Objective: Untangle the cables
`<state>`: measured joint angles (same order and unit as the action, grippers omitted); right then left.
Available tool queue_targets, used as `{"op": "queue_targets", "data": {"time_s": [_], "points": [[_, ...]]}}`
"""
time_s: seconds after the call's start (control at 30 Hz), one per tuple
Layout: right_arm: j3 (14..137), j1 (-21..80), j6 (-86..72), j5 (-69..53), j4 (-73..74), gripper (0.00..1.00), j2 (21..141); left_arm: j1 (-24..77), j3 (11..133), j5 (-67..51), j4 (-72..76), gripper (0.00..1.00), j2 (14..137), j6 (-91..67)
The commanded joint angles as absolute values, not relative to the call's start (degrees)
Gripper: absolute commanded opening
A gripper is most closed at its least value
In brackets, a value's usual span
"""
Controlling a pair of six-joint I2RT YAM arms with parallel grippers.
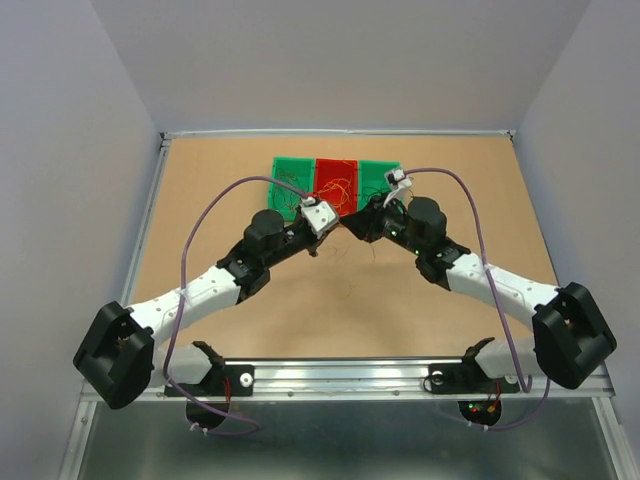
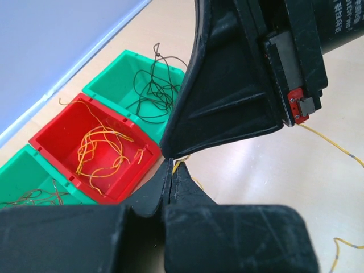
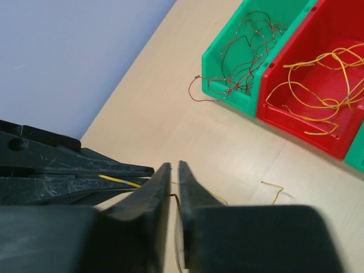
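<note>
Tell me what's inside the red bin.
The red bin holds a loose tangle of yellow wires lying on its floor; nothing else shows. From the left wrist view, its near wall hides a strip of the floor.

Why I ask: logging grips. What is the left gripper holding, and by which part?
The left gripper, jaws shut, pinches a thin yellow cable at their tips; which part of it cannot be told.

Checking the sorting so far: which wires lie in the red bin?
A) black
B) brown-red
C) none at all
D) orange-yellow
D: curly orange-yellow wires lie inside the red bin, and no other colour shows there.
</note>
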<state>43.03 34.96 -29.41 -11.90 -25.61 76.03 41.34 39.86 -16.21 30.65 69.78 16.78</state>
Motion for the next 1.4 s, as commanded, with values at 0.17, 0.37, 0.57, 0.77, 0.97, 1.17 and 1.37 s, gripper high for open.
{"op": "queue_targets", "data": {"time_s": [0.17, 0.37, 0.57, 0.77, 0.97, 1.17, 1.37], "points": [[38.06, 33.75, -22.59, -8.00, -26.36, 0.77, 69.09, 40.52, 43.33, -15.29, 35.07, 0.00, 64.34, 17.05], [35.60, 33.75, -19.87, -13.88, -31.54, 0.84, 67.24, 39.64, 45.00, -17.93, 32.70, 0.00, 64.51, 16.52], [32.96, 33.84, -18.28, -23.45, -39.28, 0.93, 66.01, 39.37, 45.88, -22.58, 30.41, 0.00, 64.51, 17.05], [32.70, 34.01, -17.67, -25.84, -41.13, 0.98, 67.23, 39.29, 47.10, -31.89, 27.34, 0.00, 64.69, 17.49], [34.62, 37.61, -13.72, -22.42, -38.51, 1.00, 69.17, 39.37, 49.30, -38.14, 23.91, 0.00, 66.44, 17.23], [35.86, 45.17, -7.92, -14.96, -37.18, 1.00, 71.89, 39.20, 50.80, -36.83, 22.85, 0.00, 66.80, 14.51], [34.81, 47.72, -6.59, -10.55, -41.21, 1.00, 74.00, 38.76, 52.91, -40.16, 21.62, 0.00, 67.59, 9.94]]}}
